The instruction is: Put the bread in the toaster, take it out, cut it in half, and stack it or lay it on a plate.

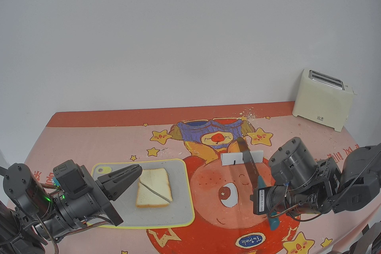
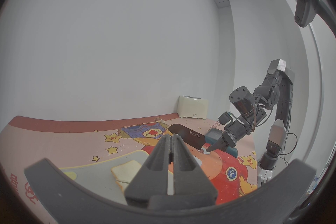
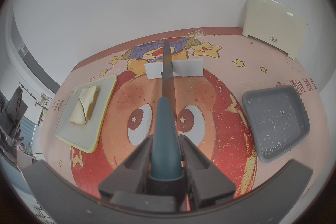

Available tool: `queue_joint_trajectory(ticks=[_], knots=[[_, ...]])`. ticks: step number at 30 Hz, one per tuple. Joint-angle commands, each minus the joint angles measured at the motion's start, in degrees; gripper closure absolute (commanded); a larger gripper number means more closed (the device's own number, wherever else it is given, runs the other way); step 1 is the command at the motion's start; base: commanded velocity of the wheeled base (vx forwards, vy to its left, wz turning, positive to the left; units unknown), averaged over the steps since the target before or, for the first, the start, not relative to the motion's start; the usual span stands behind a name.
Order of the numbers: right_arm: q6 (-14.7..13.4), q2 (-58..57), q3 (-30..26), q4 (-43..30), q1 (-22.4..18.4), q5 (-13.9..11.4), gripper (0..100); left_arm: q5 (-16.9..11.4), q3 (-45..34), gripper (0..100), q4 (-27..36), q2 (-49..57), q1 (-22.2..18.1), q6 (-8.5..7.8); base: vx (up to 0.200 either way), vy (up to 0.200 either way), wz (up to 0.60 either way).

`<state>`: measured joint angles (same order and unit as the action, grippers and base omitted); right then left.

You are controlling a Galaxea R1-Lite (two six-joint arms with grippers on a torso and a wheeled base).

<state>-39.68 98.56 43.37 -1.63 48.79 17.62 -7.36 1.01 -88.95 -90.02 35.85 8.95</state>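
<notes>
The bread (image 1: 154, 188) is seen cut corner to corner into two triangular halves, laid side by side on a grey cutting board (image 1: 178, 211) with a yellow rim. The left gripper (image 1: 135, 170) is held just beside the slice, above the board's near left part, its fingers pressed together. Well to the right, a knife (image 1: 248, 159) is pinched at its teal handle by the right gripper (image 3: 165, 146), the blade pointed away over a white card (image 1: 232, 158) on the cartoon-printed tablecloth (image 1: 99, 135). Crumbs are scattered in a grey tray (image 3: 276, 123) at the right. A cream toaster (image 1: 322, 100) is placed at the far right corner.
</notes>
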Motion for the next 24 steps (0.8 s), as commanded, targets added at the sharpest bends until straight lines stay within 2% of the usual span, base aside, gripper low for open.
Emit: queue_joint_trajectory(ticks=[1,20,21,24], knots=[[0.0,0.4,-0.4,0.1,0.5,0.1,100,0.0,-0.9,100,-1.0,-0.1,0.0,-0.42,0.000,0.000,0.00],[0.0,0.8,-1.0,-0.2,0.7,0.1,100,0.0,-1.0,100,-1.0,0.0,0.0,-0.69,0.000,0.000,0.00],[0.0,0.7,-1.0,-0.2,0.7,0.1,0,0.0,-1.0,100,-1.0,0.0,0.0,-0.69,0.000,0.000,0.00],[0.0,0.7,-1.0,0.0,0.6,0.0,0,0.0,-1.0,100,-1.0,-0.1,0.0,-0.69,0.000,0.000,0.00]])
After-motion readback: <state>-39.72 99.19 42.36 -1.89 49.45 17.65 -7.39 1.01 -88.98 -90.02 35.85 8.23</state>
